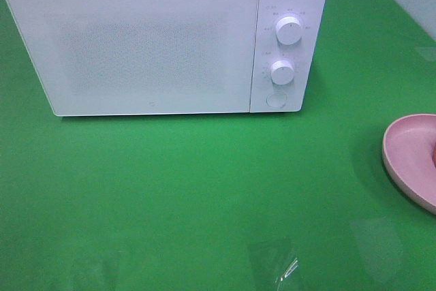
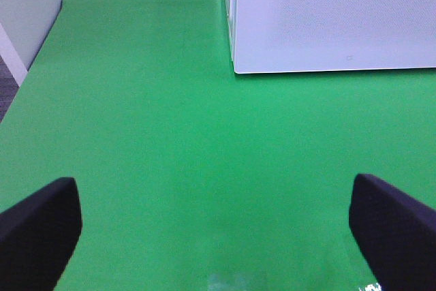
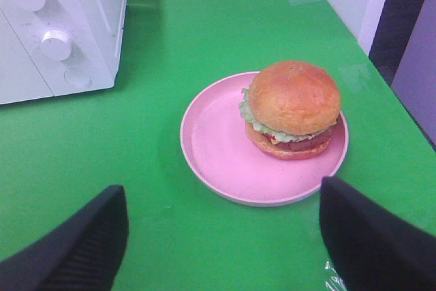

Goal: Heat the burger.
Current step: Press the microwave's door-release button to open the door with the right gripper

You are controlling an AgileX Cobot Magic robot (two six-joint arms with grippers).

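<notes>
Risks catching the rim of the pink plate (image 3: 218,161) rather than the burger (image 3: 293,110) by closing the right gripper (image 3: 225,240) too low. Risks crushing the soft bun, or shearing the layers apart, by squeezing hard. Risks a knock against the microwave oven (image 1: 136,46) by carrying anything in with the door shut.

Looks round and upright: glossy golden-brown bun, ruffled green lettuce, orange-brown patty. Sits off-centre on the plate, near the right edge of the green desk (image 1: 204,189), well apart from the oven.

Shows the right gripper spread wide, holding nothing, near the plate. Shows the left gripper (image 2: 218,233) fully spread and empty, toward the desk's left edge.
</notes>
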